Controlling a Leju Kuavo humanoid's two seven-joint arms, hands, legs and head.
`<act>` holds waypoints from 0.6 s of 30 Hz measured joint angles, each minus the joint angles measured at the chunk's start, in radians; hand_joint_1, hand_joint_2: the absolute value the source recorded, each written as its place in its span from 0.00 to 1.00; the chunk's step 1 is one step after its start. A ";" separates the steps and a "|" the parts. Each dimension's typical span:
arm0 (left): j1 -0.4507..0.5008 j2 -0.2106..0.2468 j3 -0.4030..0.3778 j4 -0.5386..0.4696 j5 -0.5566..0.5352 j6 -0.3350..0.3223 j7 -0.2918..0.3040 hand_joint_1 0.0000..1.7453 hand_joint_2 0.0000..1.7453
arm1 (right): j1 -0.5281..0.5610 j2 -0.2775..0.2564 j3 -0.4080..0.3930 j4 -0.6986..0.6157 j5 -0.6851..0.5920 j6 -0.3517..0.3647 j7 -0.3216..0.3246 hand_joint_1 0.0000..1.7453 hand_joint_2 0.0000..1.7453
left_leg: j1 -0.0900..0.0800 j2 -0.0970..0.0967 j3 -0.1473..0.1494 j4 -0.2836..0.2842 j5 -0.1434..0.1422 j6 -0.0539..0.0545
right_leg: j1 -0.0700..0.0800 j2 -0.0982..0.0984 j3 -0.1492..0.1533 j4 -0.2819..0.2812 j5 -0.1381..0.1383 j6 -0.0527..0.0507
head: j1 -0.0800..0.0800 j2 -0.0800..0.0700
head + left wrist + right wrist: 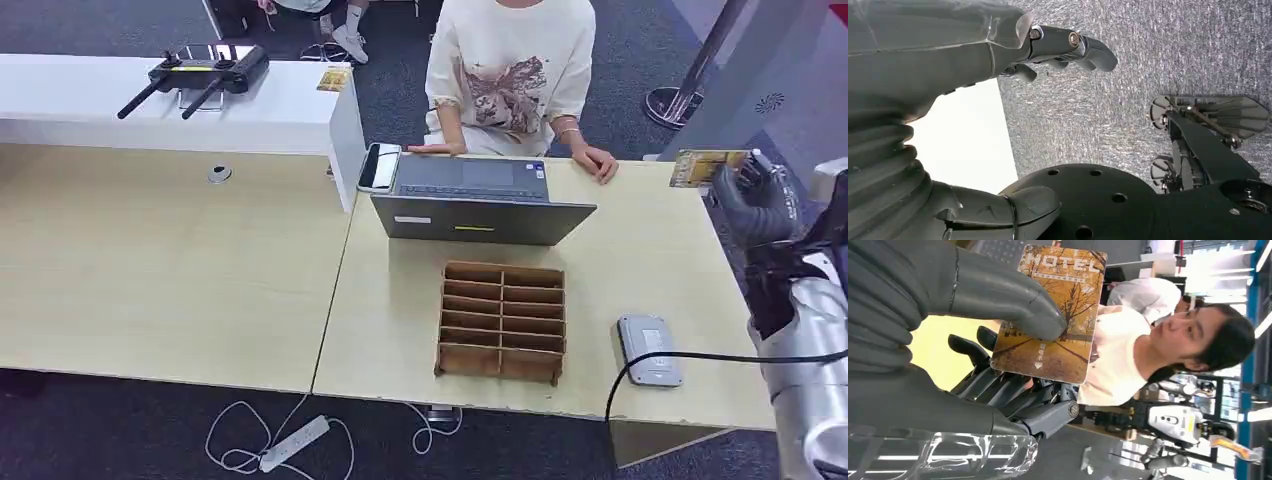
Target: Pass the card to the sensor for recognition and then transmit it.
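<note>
Right hand [752,200] raised, fingers clasped

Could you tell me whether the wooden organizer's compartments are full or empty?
Empty: the wooden organizer shows bare slots in the head view, with no cards inside.

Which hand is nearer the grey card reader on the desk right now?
Right. The right hand holds the card above the desk's far right edge, beyond the grey card reader. The left hand hangs low over carpet, away from the desk.

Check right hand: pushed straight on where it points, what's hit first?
Likely nothing on the table. The right hand holds the card raised past the table's right edge, aimed toward the person; depth unclear.
</note>
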 joint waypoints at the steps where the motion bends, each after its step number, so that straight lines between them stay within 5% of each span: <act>1: 0.000 0.000 0.000 0.000 0.000 0.000 0.003 0.00 1.00 | 0.005 -0.010 0.000 0.005 -0.002 0.004 0.004 1.00 1.00 | 0.000 0.000 0.000 0.000 0.000 0.000 | 0.000 0.000 0.000 0.000 0.000 0.000 | 0.000 0.000; 11: 0.000 0.000 0.006 0.000 -0.003 0.000 0.009 0.00 1.00 | 0.042 -0.055 0.005 0.062 0.069 -0.071 0.013 1.00 1.00 | 0.000 0.000 0.000 0.000 0.000 0.001 | 0.000 0.000 0.000 0.000 0.000 0.000 | 0.000 0.000; 18: 0.000 0.001 0.006 0.000 -0.016 -0.002 0.008 0.00 1.00 | 0.058 -0.082 0.007 0.116 0.074 -0.032 0.017 1.00 1.00 | 0.000 0.000 0.000 0.000 0.000 0.001 | 0.000 0.000 0.000 0.000 0.000 0.000 | 0.000 0.000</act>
